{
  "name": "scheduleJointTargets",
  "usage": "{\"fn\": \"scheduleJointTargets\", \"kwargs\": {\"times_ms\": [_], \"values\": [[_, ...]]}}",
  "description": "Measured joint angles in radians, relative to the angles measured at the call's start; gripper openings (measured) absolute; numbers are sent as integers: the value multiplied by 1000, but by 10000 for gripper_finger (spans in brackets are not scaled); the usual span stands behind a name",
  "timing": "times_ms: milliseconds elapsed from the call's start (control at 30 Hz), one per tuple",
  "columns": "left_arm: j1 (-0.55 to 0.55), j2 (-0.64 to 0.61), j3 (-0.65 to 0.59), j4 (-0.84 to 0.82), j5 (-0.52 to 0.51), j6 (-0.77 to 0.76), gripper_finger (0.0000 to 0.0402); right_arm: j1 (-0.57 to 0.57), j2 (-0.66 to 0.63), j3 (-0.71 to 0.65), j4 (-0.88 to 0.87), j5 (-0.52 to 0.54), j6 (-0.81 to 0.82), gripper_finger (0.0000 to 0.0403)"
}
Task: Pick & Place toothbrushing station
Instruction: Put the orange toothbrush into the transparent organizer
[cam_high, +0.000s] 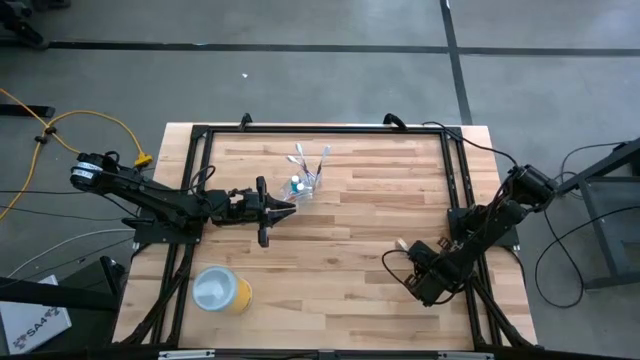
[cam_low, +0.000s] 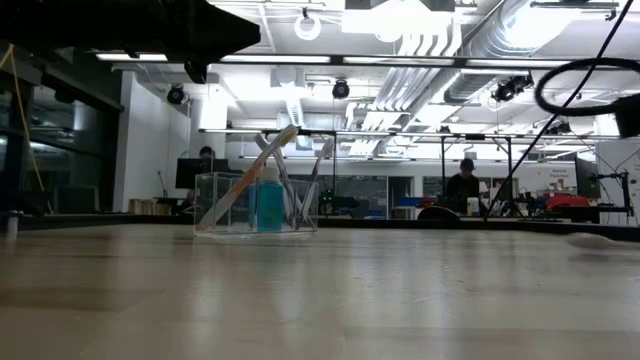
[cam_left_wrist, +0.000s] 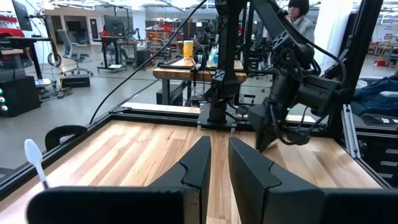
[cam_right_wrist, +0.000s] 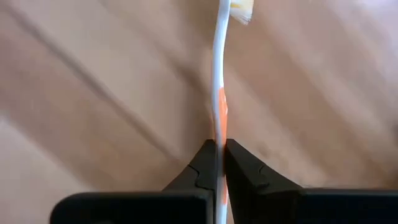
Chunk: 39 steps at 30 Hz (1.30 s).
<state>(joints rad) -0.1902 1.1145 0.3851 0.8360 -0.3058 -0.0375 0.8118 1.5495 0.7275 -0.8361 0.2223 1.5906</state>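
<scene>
I count one clear cup (cam_high: 306, 186) on my bench (cam_high: 350, 270). In it stands one blue tube (cam_low: 268, 205) for certain; a second I cannot tell. About four toothbrushes (cam_high: 312, 160) lean in that cup, though they overlap. One more toothbrush (cam_right_wrist: 221, 81), white and orange, sits in my right claw (cam_right_wrist: 219, 155). One yellow cup (cam_high: 222, 290) lies apart. I have two arms.

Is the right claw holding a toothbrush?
Yes, in the right wrist view the right claw is shut on a white and orange toothbrush, whose handle runs up from between its fingers.
</scene>
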Motion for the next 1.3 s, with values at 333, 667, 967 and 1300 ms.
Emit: {"fn": "scheduleJointTargets", "kwargs": {"times_ms": [333, 667, 967, 1300], "values": [[0, 0, 0, 0, 0, 3, 53, -1, -43, 2, 10, 69, 0, 5], [0, 0, 0, 0, -3, -13, 53, -5, -48, 16, 91, 134, -52, 5], [15, 0, 1, 4, 223, -87, 53, -49, -48, 175, 93, 282, -228, 5], [40, 41, 3, 57, 379, -181, 53, -148, -50, 321, 190, 392, -585, 5]]}}
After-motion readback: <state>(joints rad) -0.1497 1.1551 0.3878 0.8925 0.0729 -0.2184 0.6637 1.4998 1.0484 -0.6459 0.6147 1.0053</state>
